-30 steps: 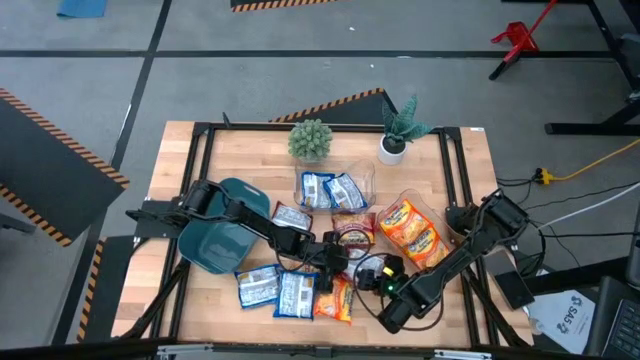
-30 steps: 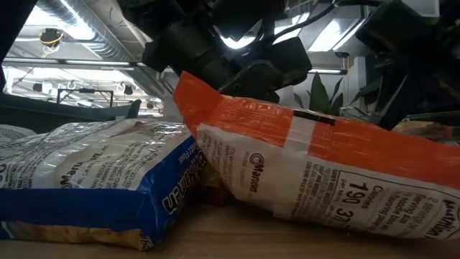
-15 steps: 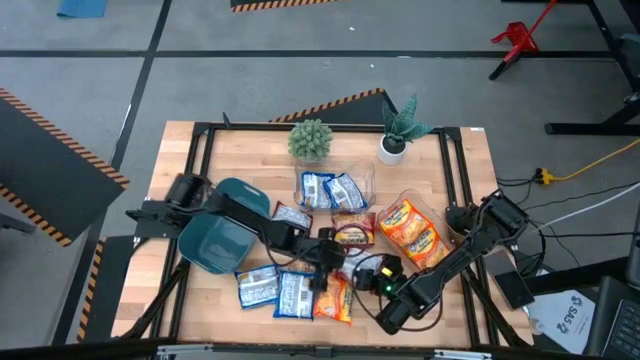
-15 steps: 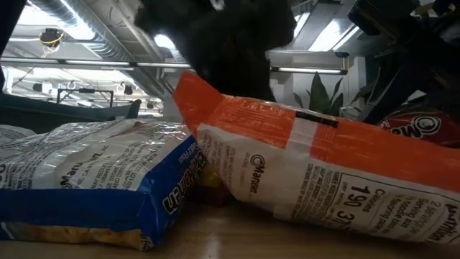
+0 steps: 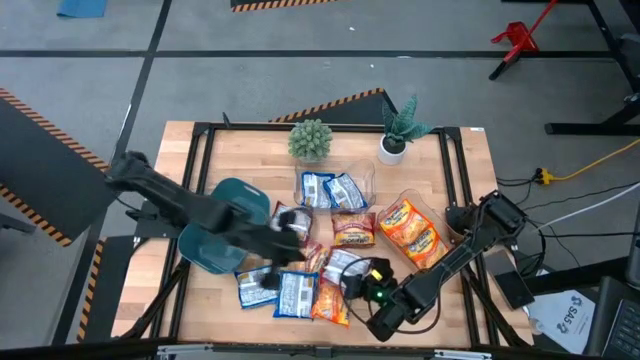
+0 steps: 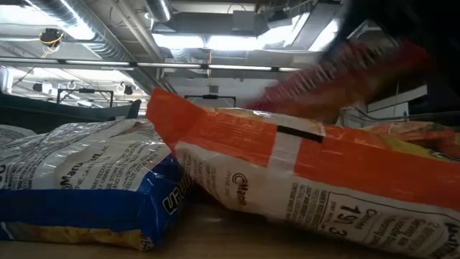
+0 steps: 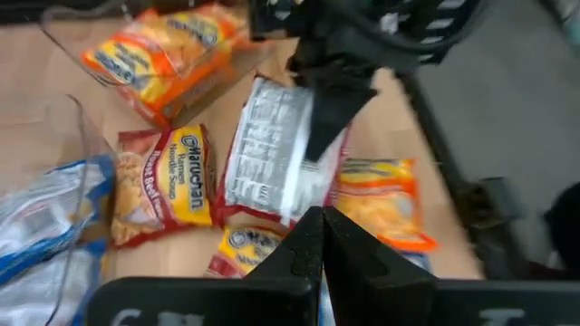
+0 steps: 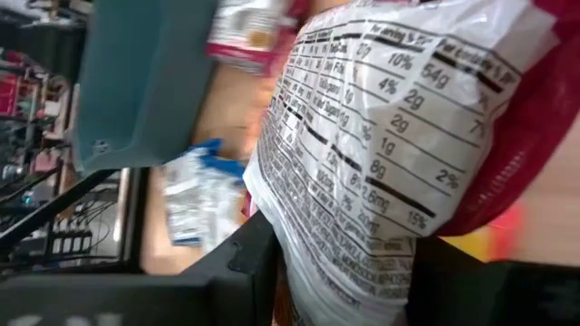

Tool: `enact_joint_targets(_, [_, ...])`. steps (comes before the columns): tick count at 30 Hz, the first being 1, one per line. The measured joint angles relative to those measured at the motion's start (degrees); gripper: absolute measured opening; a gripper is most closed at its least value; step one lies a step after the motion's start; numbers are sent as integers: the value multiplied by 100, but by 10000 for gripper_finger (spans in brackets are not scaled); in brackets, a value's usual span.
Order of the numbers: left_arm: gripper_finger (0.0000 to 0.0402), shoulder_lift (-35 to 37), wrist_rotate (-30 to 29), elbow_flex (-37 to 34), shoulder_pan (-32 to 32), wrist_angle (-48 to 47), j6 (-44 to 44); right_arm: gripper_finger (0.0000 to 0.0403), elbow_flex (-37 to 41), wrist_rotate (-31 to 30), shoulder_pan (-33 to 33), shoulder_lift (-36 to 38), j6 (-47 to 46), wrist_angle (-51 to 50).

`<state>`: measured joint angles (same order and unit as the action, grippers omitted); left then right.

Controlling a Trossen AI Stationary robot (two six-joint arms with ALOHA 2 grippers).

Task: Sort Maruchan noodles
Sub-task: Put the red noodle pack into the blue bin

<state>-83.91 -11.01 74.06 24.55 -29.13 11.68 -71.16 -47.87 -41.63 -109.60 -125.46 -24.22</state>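
Right end effector (image 5: 352,272) holds a red-brown noodle packet (image 5: 338,264) near the front middle of the worktop (image 5: 440,180), printed white back uppermost; in the right wrist view the packet (image 8: 381,154) fills the middle and right of the frame, its nutrition panel wrinkled where the fingers (image 8: 240,263) pinch one short end. Left end effector (image 7: 319,244) is closed with nothing in it, hanging above the pile between the dark teal bin (image 5: 215,240) and the clear tubs. Other packets: two blue-and-white ones in the rear clear tub (image 5: 330,190), orange-yellow ones in the right-hand clear tub (image 5: 412,232), one red-brown packet (image 5: 352,230) lying flat between them, and a loose heap of blue (image 5: 282,292) and orange (image 5: 332,300) packets at the front edge. Handling judgement: these are light, thin film bags around a brittle noodle block. The film is glossy, so likely slippery, and it crumples under pressure; the block inside would crack if squeezed hard across the flat. Best hold looks to be the crimped seam or a short edge, as here, with a light pinch. Held by one end the packet droops and swings, so slow carrying seems wise. Overlapping packets in the heap may drag along with a neighbour.
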Motion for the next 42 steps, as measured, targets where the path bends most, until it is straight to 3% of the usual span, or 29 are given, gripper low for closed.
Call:
enact_joint_targets(6, [4,1293,-445,0,758,-531,479,115,-806,-33,559,0,1674,28])
enact_joint_targets(12, [4,2290,-1270,0,1632,-635,632,118,-1619,227,1375,7,3779,151])
enact_joint_targets(19, [4,3069,-2160,0,2482,-634,738,117,-1897,958,2244,11,5726,1533])
enact_joint_targets(24, [4,3391,-2542,0,2885,-635,733,117,-1897,1474,2684,-155,6276,2535])
enact_joint_targets(32, [4,3494,-2844,0,3150,-646,728,117,-1925,2504,3119,-921,6400,4340])
enact_joint_targets(37, [4,3490,-2864,0,3218,-648,726,119,-2578,2715,3288,-1497,6545,4357])
enact_joint_targets(42, [4,3486,-3004,0,3216,-652,725,120,-3877,3248,3447,-2295,6780,3839])
